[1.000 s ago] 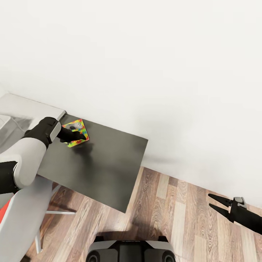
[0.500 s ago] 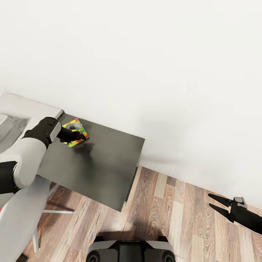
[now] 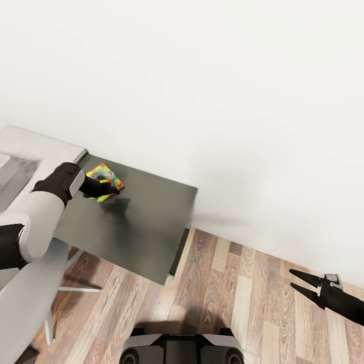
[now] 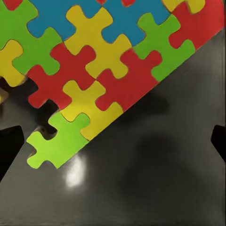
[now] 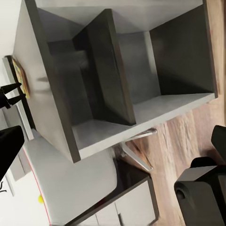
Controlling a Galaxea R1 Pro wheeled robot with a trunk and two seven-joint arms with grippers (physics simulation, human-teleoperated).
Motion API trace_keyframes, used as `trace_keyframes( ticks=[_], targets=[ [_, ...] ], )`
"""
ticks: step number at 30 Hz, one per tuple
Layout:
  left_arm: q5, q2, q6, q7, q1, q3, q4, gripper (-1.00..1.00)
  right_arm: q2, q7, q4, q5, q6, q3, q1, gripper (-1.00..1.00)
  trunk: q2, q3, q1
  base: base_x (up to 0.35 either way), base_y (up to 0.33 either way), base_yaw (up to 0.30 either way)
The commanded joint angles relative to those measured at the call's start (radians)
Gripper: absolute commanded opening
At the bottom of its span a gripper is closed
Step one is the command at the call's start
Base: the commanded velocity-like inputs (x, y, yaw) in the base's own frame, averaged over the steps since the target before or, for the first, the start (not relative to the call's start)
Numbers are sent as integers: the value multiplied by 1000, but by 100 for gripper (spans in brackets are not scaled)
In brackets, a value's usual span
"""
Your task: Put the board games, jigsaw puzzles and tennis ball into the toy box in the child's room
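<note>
Here no writing shows: left hand (image 3: 114,188) spread over jigsaw puzzle (image 3: 103,180); right hand (image 3: 298,282) spread.

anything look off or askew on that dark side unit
Nothing looks damaged or spilled. The jigsaw puzzle lies skewed, its edges at an angle to the edges of the dark side unit, with the left end effector at it. The right end effector hangs open over the wood floor.
</note>
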Motion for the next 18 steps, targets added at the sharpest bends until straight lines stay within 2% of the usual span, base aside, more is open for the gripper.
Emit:
trace_keyframes(
  ticks=[1,9,18],
  targets=[
    [-10,-1,5,-6,-1,8,-1,100,0,3,0,1,4,-1,-1,100,-2,-1,0,-82,-122,0],
    [-10,-1,4,-6,-1,8,-1,100,0,3,2,1,4,-1,-1,100,-2,-1,0,-106,-139,0],
    [-10,-1,4,-6,-1,8,-1,100,0,3,2,1,4,-1,-1,100,-2,-1,0,-97,-45,0]
  ],
)
